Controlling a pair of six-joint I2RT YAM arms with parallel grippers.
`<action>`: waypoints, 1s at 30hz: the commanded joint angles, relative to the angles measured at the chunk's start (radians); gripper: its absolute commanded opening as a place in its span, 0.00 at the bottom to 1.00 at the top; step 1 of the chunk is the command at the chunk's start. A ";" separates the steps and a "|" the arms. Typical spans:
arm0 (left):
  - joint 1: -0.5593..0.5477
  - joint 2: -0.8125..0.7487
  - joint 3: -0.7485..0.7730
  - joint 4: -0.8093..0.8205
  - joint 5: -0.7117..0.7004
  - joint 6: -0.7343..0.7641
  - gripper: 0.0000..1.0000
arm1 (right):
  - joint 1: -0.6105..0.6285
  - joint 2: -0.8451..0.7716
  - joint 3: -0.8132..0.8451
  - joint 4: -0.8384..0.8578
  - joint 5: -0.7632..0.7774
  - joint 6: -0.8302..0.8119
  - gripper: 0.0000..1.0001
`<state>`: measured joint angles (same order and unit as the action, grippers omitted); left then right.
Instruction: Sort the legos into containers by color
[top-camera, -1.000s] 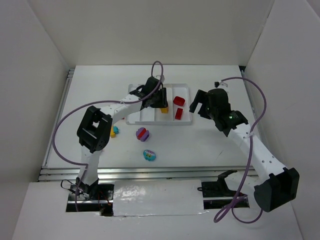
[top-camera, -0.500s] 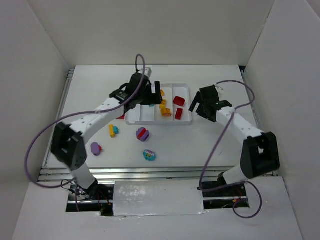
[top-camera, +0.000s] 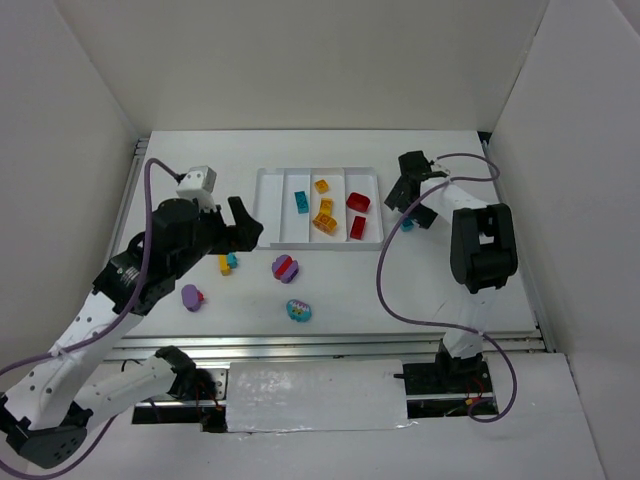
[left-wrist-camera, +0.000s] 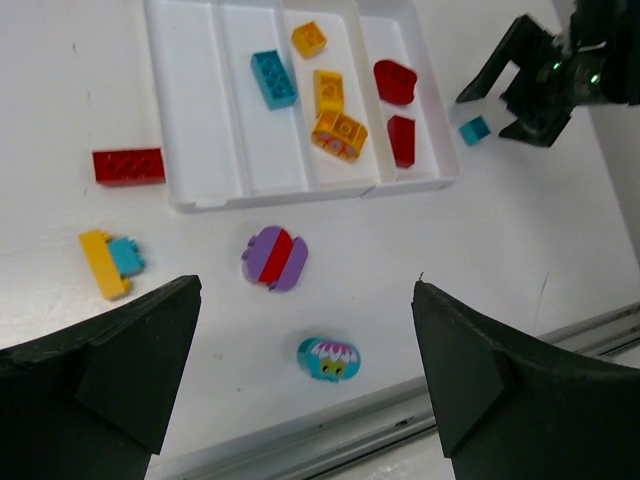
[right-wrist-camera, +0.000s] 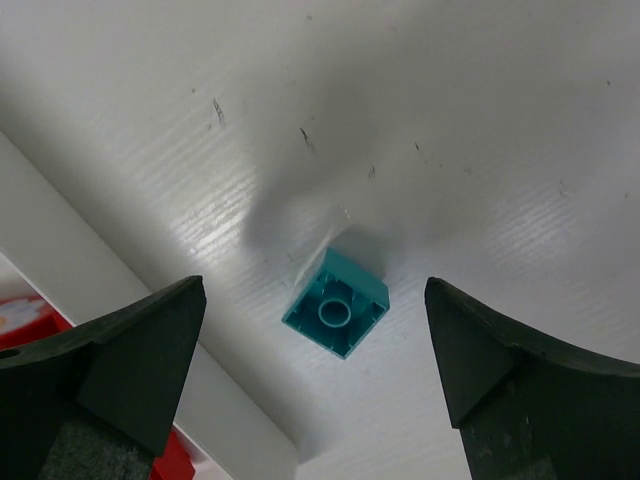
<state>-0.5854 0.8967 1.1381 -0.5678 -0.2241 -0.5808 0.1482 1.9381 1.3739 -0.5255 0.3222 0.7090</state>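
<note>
We have the right claw (right-wrist-camera: 312, 290) spread wide over the little teal brick (right-wrist-camera: 335, 315), which lies on the counter (top-camera: 450, 290) just beside the right wall of the tray (left-wrist-camera: 300, 192); the left claw (top-camera: 238, 222) is spread too, empty; our worry is that a finger clips that wall, or the tiny brick skids and pops free.

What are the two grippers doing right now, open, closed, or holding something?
Left gripper: open, holding nothing.
Right gripper: open, empty, hovering over a small teal brick.
</note>
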 joint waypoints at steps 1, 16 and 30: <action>-0.002 -0.044 -0.017 -0.113 -0.021 0.053 0.99 | -0.009 0.044 0.083 -0.059 -0.005 0.001 0.97; -0.004 -0.124 -0.034 -0.191 -0.101 0.098 1.00 | -0.021 0.067 0.125 -0.168 -0.071 0.000 0.68; -0.002 -0.150 -0.083 -0.159 -0.123 0.133 0.99 | -0.035 0.130 0.224 -0.278 -0.112 -0.060 0.48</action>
<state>-0.5854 0.7620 1.0718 -0.7692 -0.3325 -0.4774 0.1242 2.0453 1.5555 -0.7502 0.2195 0.6716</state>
